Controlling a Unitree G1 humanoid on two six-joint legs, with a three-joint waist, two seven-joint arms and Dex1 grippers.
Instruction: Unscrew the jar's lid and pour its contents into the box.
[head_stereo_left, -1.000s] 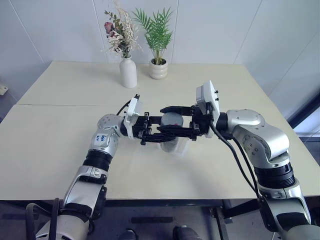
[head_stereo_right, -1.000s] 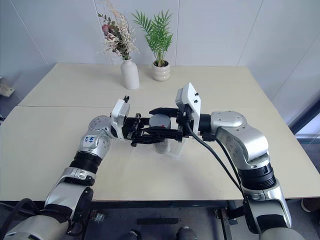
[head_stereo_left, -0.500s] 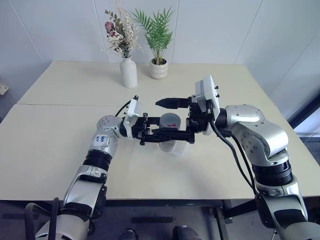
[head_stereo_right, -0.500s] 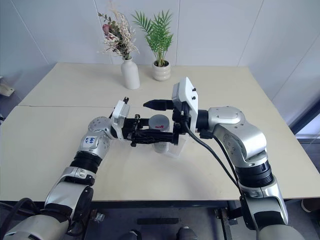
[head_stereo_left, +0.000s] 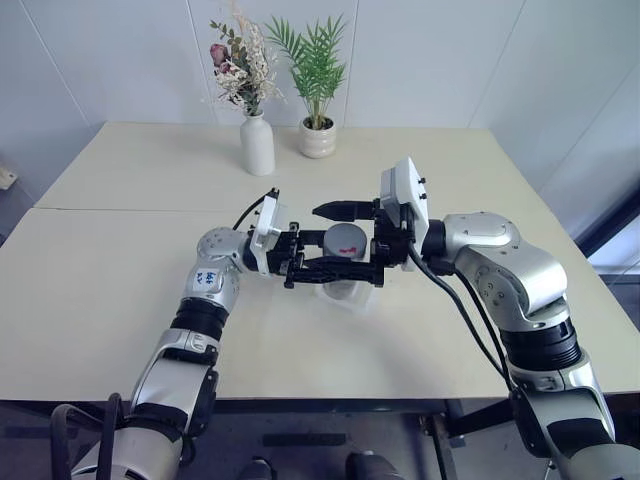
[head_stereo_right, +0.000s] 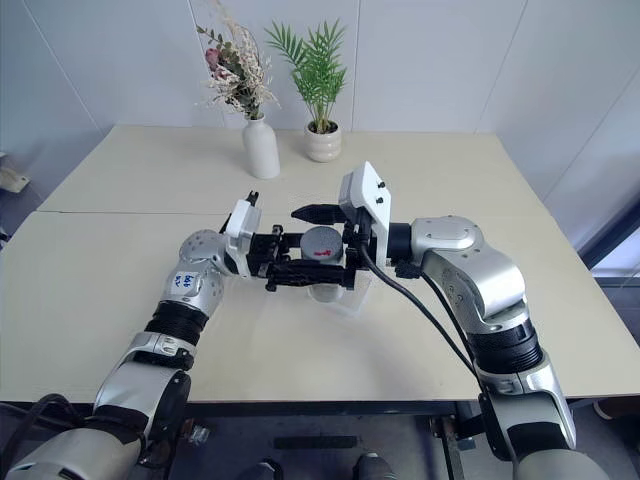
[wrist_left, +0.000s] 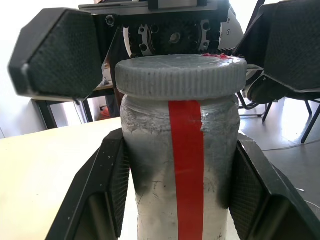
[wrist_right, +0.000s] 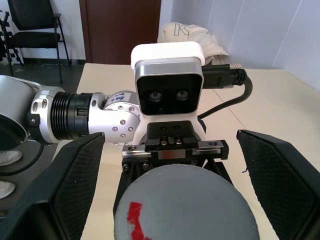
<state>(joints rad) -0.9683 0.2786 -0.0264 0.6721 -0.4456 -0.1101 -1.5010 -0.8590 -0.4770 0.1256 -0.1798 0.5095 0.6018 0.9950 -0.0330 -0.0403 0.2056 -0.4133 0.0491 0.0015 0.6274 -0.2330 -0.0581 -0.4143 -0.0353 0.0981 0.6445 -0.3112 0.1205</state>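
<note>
Left eye view: above the beige counter (head_stereo_left: 120, 260), the left end effector (head_stereo_left: 325, 265) clamps the grey jar (wrist_left: 178, 175) above the clear box (head_stereo_left: 348, 293). The right end effector (head_stereo_left: 345, 240) stands wide around the lid (wrist_right: 186, 206), fingers apart from it.

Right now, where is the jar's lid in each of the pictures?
Left eye view: the lid is mid-picture, between the two arms.
Right eye view: mid-picture, a little left.
Left wrist view: upper middle, capping the jar.
Right wrist view: bottom middle.
Shared landmark: the red mark on the lid's top.
</note>
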